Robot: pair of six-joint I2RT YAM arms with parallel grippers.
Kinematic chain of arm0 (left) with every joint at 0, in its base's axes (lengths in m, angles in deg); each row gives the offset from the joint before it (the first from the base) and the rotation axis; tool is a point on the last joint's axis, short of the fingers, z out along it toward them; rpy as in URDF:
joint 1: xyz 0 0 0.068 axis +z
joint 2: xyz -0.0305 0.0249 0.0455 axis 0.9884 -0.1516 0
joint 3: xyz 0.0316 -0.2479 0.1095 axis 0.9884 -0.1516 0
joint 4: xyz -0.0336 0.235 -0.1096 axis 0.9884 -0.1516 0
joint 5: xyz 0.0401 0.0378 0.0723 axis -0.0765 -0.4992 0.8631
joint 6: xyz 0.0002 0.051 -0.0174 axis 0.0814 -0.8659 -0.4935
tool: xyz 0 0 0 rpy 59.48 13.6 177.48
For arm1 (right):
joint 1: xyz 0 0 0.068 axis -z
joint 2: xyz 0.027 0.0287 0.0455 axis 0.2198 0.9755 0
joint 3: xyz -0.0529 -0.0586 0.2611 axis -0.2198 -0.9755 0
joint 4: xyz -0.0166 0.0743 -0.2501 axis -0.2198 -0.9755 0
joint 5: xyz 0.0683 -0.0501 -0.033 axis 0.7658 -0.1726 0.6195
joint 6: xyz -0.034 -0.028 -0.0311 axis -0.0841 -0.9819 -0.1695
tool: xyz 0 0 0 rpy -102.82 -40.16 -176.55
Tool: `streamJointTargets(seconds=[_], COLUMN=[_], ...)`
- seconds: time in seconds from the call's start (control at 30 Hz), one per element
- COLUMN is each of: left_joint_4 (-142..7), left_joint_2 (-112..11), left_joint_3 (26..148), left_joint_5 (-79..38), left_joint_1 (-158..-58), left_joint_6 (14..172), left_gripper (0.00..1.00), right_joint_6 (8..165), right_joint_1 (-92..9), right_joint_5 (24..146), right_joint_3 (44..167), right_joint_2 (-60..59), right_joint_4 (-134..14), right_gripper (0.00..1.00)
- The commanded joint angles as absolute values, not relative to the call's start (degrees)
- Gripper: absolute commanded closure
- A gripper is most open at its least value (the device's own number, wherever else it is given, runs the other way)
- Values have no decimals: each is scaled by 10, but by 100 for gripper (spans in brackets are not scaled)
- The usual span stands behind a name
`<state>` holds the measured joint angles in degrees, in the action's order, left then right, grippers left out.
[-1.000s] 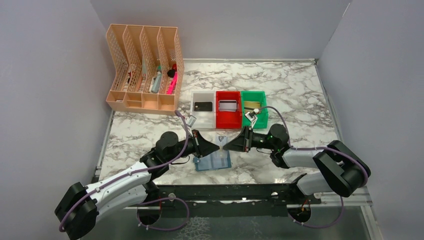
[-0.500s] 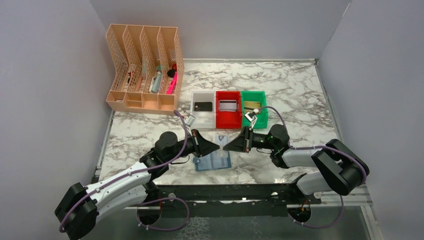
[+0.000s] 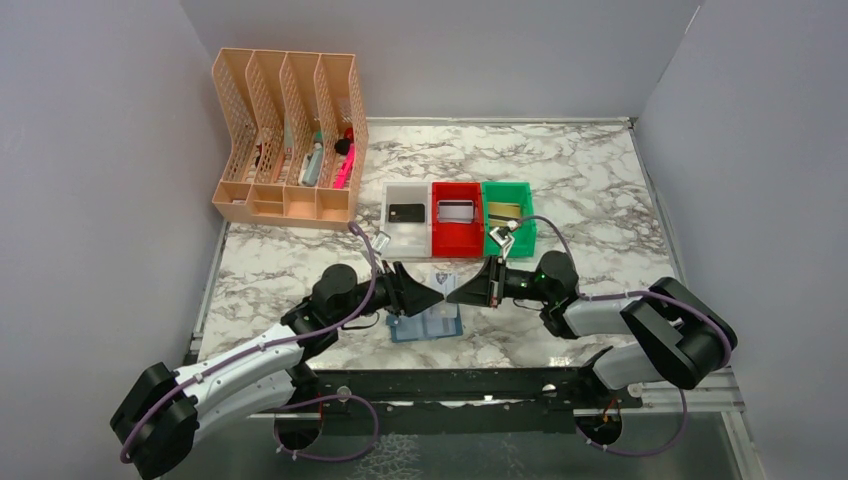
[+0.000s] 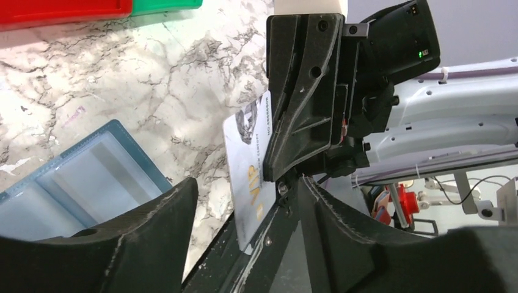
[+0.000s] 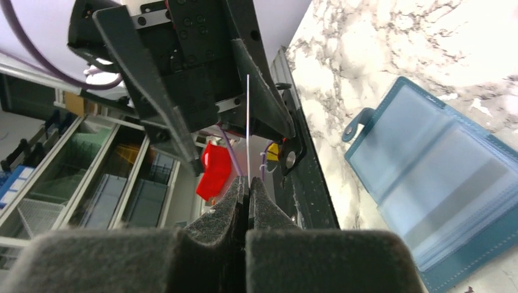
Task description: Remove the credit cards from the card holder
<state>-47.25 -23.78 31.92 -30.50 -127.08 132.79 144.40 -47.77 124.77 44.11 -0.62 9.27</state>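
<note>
Above the near edge of the table (image 3: 600, 190), 1 pale credit card (image 4: 253, 162) is hanging in the air between the 2 arms. It is being held about flat, not standing on its thin edge. Its long side is running from back to front. The letters "VIP" are running along that long side.

The right pincer (image 5: 248, 183) is squeezing 1 long edge of this card, with its 2 fingers pressed together on it. The left pincer (image 4: 244, 186) is standing apart. The other long edge of the card is reaching in between its 2 fingers (image 4: 140, 238). I cannot tell if either finger is touching the card.

Just below the 2 pincers, the card holder (image 3: 425, 324) is lying on the table. It is blue, it is lying open and flat, and its clear pockets are facing up. Its long side is running left to right, tipped a little. No pincer is touching it.

Behind it, 3 bins are sitting side by side in a row. The white bin (image 3: 405, 238) is holding 1 black card (image 3: 406, 212). The red bin (image 3: 456, 240) is holding 1 silver-grey card (image 3: 455, 211). The green bin (image 3: 508, 192) is holding 1 gold card (image 3: 503, 210). That is making 4 cards in all, 3 in bins and 1 in the air.

At the back left, 1 peach rack (image 3: 290, 140) with 4 slots is standing upright.
</note>
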Motion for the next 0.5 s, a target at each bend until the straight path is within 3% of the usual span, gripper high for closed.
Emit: streamJointTargets(seconds=[0.0, 0.13, 0.27, 0.47], left_joint_4=[-502, -603, -674, -700], left_joint_2=[-240, -234, -222, -214], left_joint_3=[327, 356, 377, 378], left_joint_5=[-270, -213, -166, -137], left_joint_1=[-1269, -1269, -1268, -1269], left_joint_6=[1320, 1295, 1282, 1283], left_gripper=[31, 16, 2, 1], right_joint_6=[1412, 1359, 1244, 1135], right_joint_1=[-477, -474, -461, -461], right_joint_5=[1209, 1184, 1122, 952], right_joint_3=[437, 452, 514, 595], right_joint_2=[-17, -47, -115, -189], right_joint_4=[41, -50, -293, -503], right_gripper=[99, 99, 99, 99])
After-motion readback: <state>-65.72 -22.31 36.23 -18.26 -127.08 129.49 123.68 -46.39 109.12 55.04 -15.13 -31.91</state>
